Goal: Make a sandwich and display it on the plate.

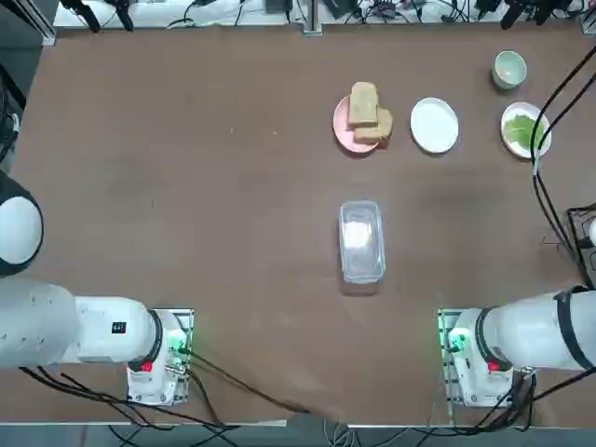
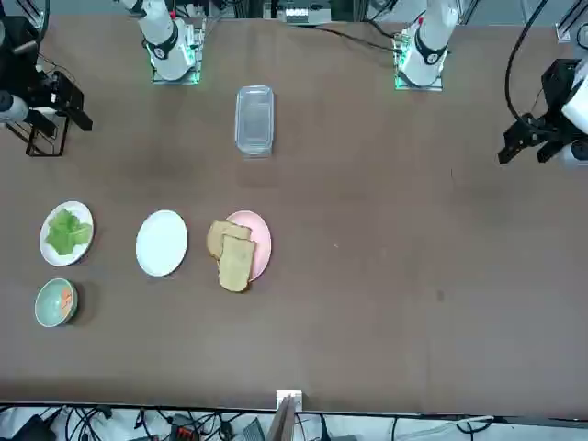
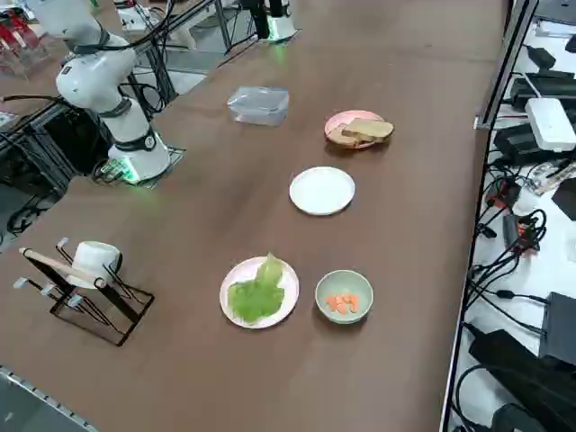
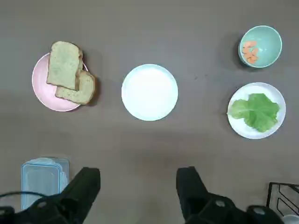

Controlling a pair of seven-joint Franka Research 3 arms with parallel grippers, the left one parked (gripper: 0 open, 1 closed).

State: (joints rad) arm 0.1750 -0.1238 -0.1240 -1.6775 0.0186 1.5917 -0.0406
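Observation:
No assembled sandwich is in view; its parts lie apart. Two tan bread slices [image 4: 70,74] [image 1: 368,112] overlap on a pink plate [image 4: 42,93]. An empty white plate [image 4: 149,92] [image 1: 434,125] [image 3: 321,190] sits beside it. A green lettuce leaf [image 4: 257,109] [image 3: 258,292] lies on a second white plate [image 4: 243,131]. My right gripper [image 4: 138,175] hangs high above the table on the near side of the empty plate. It is open, holds nothing and touches nothing.
A pale-green bowl [image 4: 273,37] [image 3: 343,310] with orange pieces stands beside the lettuce plate. A clear lidded container [image 1: 361,240] [image 4: 44,177] rests mid-table. A black wire rack [image 3: 90,306] with a white cup stands at the robot's right edge.

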